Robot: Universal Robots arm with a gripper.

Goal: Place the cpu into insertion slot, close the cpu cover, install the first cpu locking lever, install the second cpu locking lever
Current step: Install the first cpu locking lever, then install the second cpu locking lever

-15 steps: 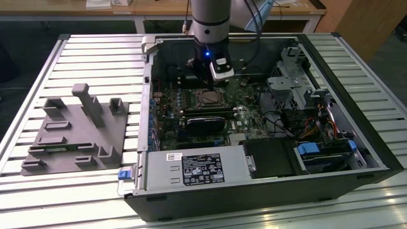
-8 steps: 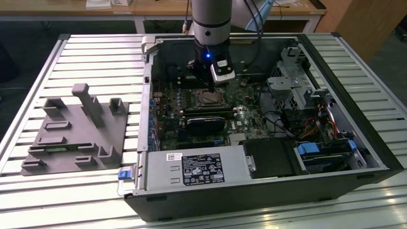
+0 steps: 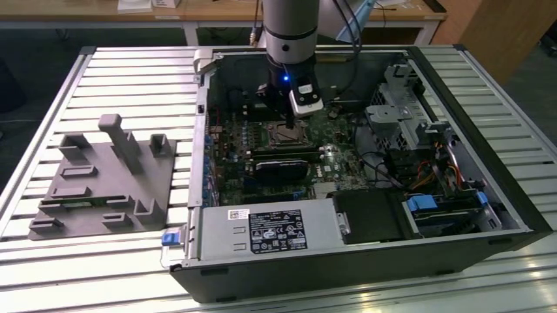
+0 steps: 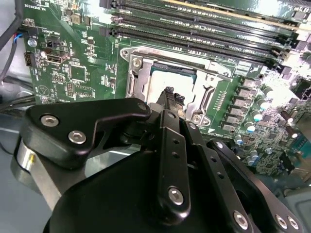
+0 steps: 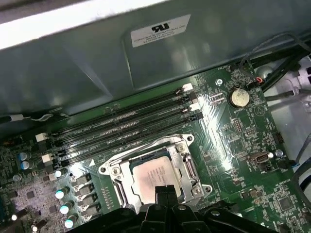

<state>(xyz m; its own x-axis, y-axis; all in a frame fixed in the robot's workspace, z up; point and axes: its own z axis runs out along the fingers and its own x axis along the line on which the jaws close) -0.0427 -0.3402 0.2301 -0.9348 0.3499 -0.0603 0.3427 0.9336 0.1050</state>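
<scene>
In the exterior view my gripper point(image 3: 290, 125) reaches down into the open computer case, right over the insertion slot point(image 3: 287, 135) on the green board. The cpu point(image 5: 148, 175), a pale silvery square, lies flat in the slot in both wrist views point(image 4: 165, 77). The cpu cover point(image 5: 187, 167), a thin silvery frame, lies down around it point(image 4: 138, 77). My black fingers point(image 5: 165, 193) are pressed together with nothing between them. Their tip point(image 4: 170, 94) sits at the near edge of the cpu. My gripper body hides that side of the socket.
Long black memory slots point(image 5: 121, 128) run beside the socket, with a coin battery point(image 5: 238, 96) and a row of capacitors point(image 5: 63, 194) nearby. The case wall, a black card point(image 3: 280, 171), a drive cage point(image 3: 400, 111) and cables surround it. A grey fixture point(image 3: 104, 176) stands on the table.
</scene>
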